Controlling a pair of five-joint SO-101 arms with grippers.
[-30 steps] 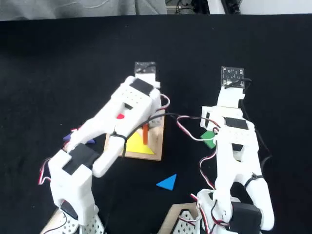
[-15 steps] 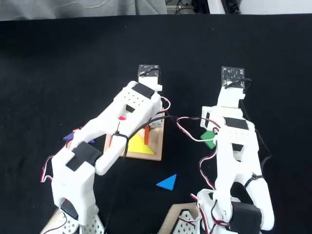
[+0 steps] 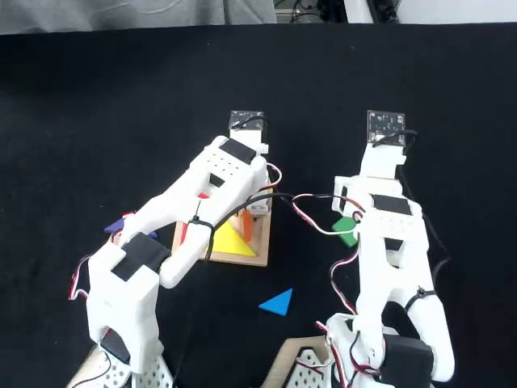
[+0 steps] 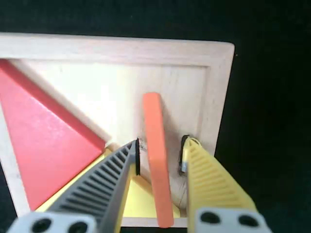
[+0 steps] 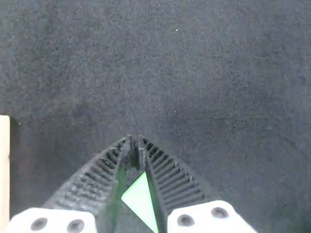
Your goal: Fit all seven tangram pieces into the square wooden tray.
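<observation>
Orange piece [image 4: 156,170] on edge in the wooden tray [image 4: 218,97], left tool [image 4: 160,155] released astride it.
Red triangle [image 4: 43,141] and yellow piece [image 4: 141,201] lie flat in the tray. Over the last second the left arm has edged right and nearer, covering more of the orange piece from above. The right tool [image 5: 134,145] stays clenched, tips together over the green piece [image 5: 141,199] on the desk [image 3: 121,97]; the blue triangle [image 3: 278,303] lies near of the tray.

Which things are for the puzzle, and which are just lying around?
For the puzzle: wooden tray, red triangle, yellow triangle, orange piece on edge inside the open left tool, blue triangle, green piece, dark blue piece.

Just lying around: black table cover, grey cloth, wooden board by the arm bases.
</observation>
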